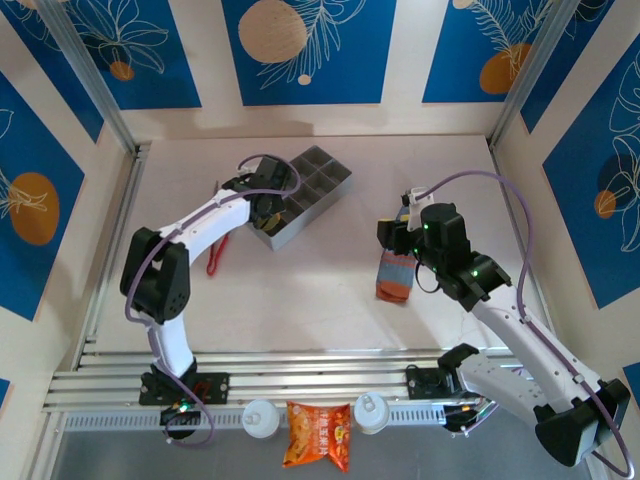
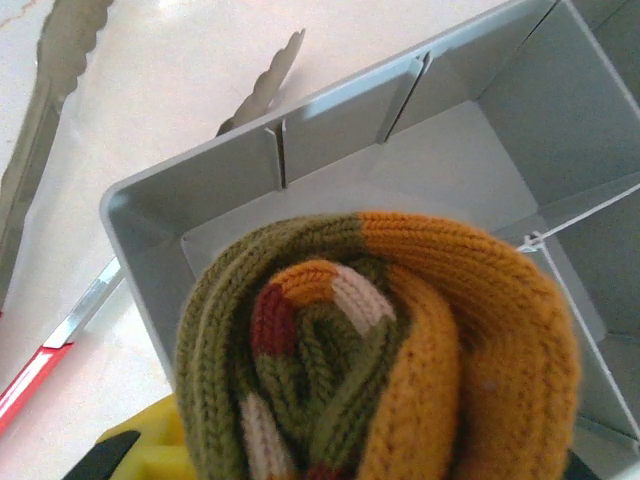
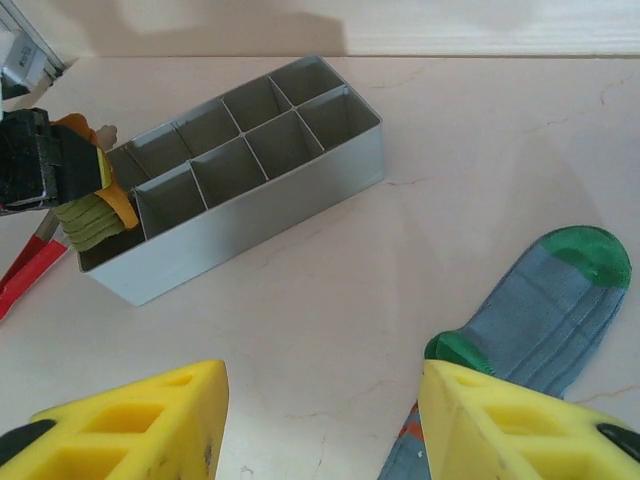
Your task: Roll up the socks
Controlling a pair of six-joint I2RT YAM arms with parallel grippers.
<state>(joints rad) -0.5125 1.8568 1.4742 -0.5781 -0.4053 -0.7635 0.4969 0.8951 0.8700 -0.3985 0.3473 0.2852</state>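
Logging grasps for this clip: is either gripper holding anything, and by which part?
The left gripper clamps the rolled olive-brown sock across the roll, at the end of the grey tray. The right gripper holds nothing: open over the grey-blue sock.

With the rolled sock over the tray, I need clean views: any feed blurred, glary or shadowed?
Left wrist: rolled sock sharp, tongs behind it soft. Right wrist: tray crisp, faint shadow on the table beside it. Top external: evenly lit, no glare.

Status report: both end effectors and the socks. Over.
Left end effector shut on rolled olive sock, at end compartment of tray. Right end effector open, above flat grey-blue sock. Tongs beside tray, not blocking.
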